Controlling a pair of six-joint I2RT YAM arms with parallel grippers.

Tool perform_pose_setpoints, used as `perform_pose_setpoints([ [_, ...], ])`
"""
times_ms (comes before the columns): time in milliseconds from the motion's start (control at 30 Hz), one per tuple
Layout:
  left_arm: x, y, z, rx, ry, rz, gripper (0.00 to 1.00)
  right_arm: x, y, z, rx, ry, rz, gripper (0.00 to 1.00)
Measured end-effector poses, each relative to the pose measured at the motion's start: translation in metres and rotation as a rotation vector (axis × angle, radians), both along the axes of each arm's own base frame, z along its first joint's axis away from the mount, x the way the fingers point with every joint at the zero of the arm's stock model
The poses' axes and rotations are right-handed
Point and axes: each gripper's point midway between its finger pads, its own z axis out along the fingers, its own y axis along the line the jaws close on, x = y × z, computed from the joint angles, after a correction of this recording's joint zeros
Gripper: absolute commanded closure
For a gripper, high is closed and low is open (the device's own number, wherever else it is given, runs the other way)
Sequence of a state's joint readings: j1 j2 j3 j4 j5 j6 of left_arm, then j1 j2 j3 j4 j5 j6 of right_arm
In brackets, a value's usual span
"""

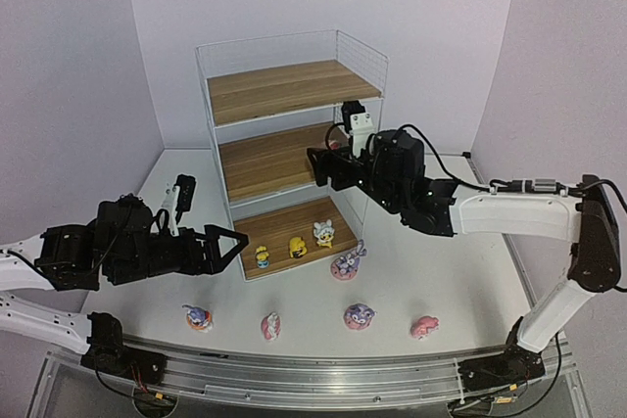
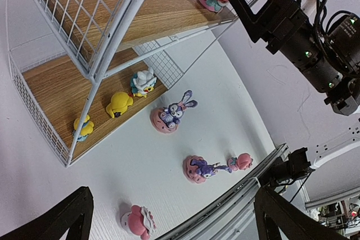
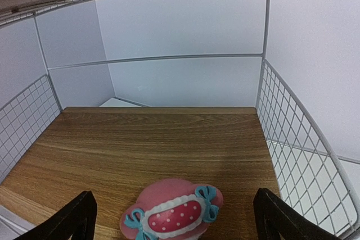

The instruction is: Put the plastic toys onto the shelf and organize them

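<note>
The shelf [image 1: 284, 90] stands at the back middle. Three yellow/white toys [image 1: 297, 247] stand on its bottom board, also in the left wrist view [image 2: 120, 104]. One pink hatted figure [image 3: 171, 212] stands on the middle board between the wide-apart jaws of my right gripper [image 3: 174, 195], which is open and not touching it. A purple bunny [image 1: 347, 263] sits on the table beside the shelf. Two more bunnies [image 1: 358, 316] [image 1: 198, 317] and two pink hatted figures [image 1: 270, 325] [image 1: 424, 326] lie in a front row. My left gripper [image 1: 230, 242] is open and empty, left of the bottom tier.
The shelf's wire side walls [image 3: 292, 133] close in the middle board on both sides. The right arm [image 1: 509, 210] reaches across from the right. A metal rail [image 1: 323, 374] runs along the table's near edge. Purple walls enclose the table.
</note>
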State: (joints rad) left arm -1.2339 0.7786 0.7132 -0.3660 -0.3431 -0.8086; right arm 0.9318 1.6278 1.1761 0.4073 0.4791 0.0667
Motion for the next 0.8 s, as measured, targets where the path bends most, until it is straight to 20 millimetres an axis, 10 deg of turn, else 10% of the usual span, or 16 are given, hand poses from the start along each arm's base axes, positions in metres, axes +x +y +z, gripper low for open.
perform_pose_setpoints([
  [300, 0.000, 0.001, 0.002, -0.008, -0.003, -0.001, 0.00, -0.025, -0.016, 0.017, 0.024, 0.053, 0.060, 0.05],
  [567, -0.001, 0.001, 0.003, -0.013, -0.003, -0.007, 0.00, -0.055, -0.039, 0.028, 0.103, 0.131, 0.106, 0.43],
  [800, -0.002, 0.000, 0.005, -0.018, -0.008, -0.012, 0.00, -0.061, -0.045, 0.012, 0.121, 0.227, 0.094, 0.47],
])
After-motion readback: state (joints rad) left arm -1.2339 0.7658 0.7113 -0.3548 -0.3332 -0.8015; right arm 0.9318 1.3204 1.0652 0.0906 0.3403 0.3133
